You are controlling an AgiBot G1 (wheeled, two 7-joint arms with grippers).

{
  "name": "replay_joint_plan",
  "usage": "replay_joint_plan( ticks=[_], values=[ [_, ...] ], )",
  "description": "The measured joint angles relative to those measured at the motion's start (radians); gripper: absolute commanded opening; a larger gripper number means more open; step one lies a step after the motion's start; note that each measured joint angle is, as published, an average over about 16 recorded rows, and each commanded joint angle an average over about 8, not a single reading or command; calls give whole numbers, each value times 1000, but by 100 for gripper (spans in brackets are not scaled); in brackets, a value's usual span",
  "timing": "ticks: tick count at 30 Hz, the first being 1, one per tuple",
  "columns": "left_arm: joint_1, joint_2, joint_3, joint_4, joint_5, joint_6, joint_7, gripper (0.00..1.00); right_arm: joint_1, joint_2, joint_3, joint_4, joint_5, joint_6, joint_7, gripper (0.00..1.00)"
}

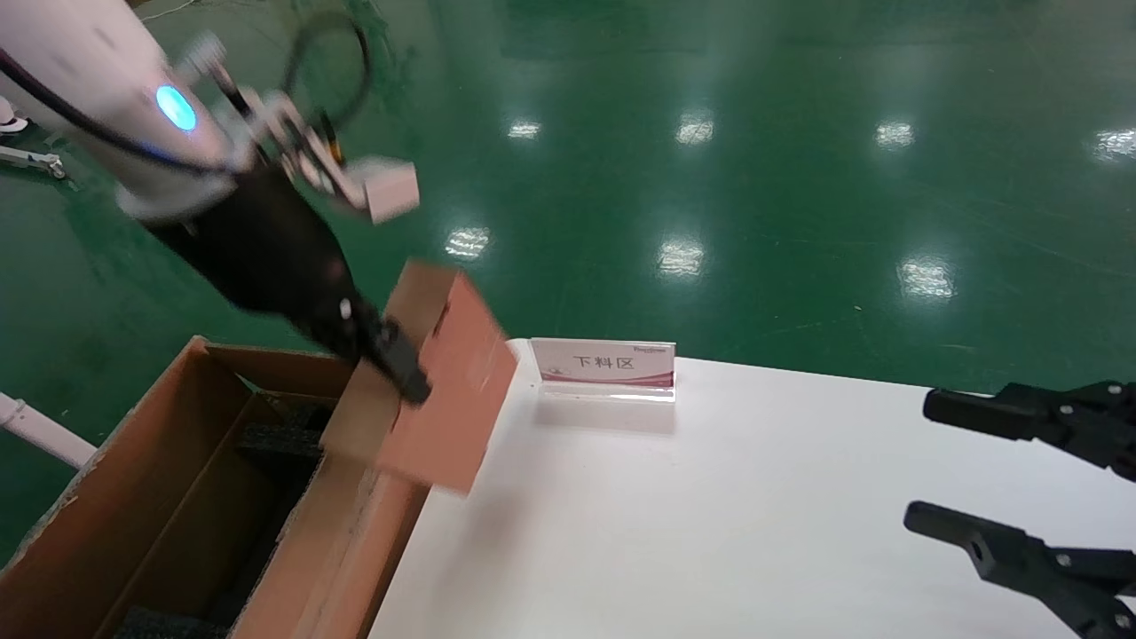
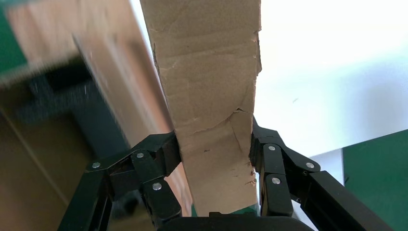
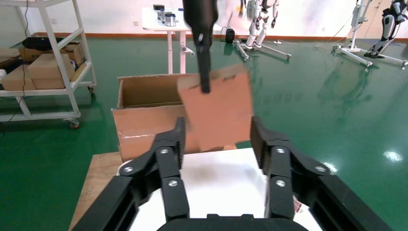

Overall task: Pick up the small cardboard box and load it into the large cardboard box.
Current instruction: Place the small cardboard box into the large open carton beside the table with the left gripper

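Observation:
My left gripper (image 1: 404, 364) is shut on the small cardboard box (image 1: 435, 382), a plain brown carton, and holds it tilted in the air over the near flap of the large cardboard box (image 1: 106, 497). In the left wrist view the small box (image 2: 211, 96) sits squeezed between both black fingers (image 2: 163, 154). The large box stands open at the table's left edge, with black foam pads (image 1: 275, 439) inside. The right wrist view shows the small box (image 3: 221, 110) hanging in front of the large box (image 3: 144, 110). My right gripper (image 1: 919, 461) is open and empty at the table's right side.
A white table (image 1: 710, 515) fills the front right. A small sign stand (image 1: 605, 366) sits at its far edge. Green floor lies beyond. A shelf trolley (image 3: 43, 72) with cartons and a white table (image 3: 168, 24) stand far off behind the large box.

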Motion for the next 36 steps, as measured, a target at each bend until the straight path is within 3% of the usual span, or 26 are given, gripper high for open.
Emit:
replay_joint_plan(
  ticks=[13,21,28,36],
  values=[
    [-192,-111,-154,8,24,3,157,0,0,0,0,0,0,0,0,100],
    [-280,-160,-163,-10,109,4,229,0,0,0,0,0,0,0,0,100],
    [-403,-162,-9,-29,131,4,272,0,0,0,0,0,0,0,0,100],
    [-585,-103,356,-13,42,4,315,0,0,0,0,0,0,0,0,100]
  ],
)
